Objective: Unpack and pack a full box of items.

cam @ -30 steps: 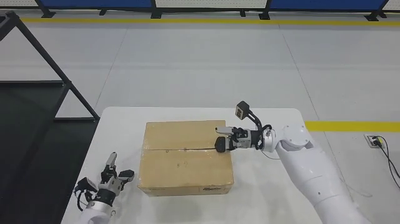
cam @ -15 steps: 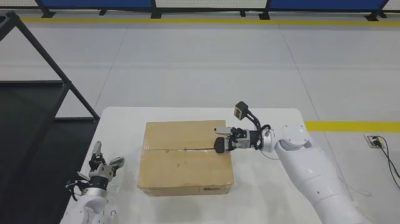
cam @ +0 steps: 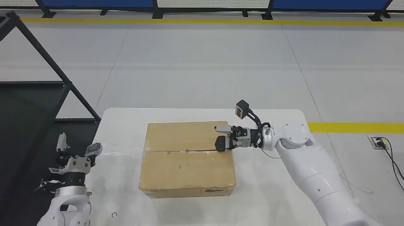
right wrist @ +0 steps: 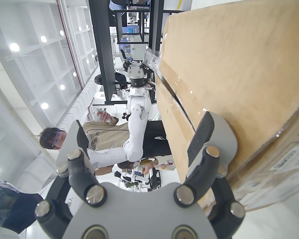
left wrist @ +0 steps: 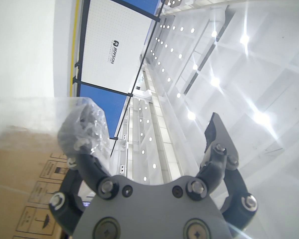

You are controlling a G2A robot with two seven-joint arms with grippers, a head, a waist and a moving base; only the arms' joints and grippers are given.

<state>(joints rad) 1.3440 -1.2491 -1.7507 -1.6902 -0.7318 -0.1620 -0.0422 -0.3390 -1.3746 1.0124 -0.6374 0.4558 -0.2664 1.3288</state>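
Two spread claws: left claw at the desk edge, clear tape wadded on one finger and strung to the closed cardboard box mid-desk; right claw resting on its top seam. Risk: tape clinging, tugging the box askew.

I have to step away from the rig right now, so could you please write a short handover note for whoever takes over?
The left gripper is open, with a wad of clear tape stuck on one finger; a strip runs from it to the nearest side of the cardboard box.
The right gripper is open, at the other end of the box's top seam.
The box sits mid white table, flaps closed.
Done: tape appears partly peeled off the seam.
Left: free the tape, open the flaps, unpack, repack.
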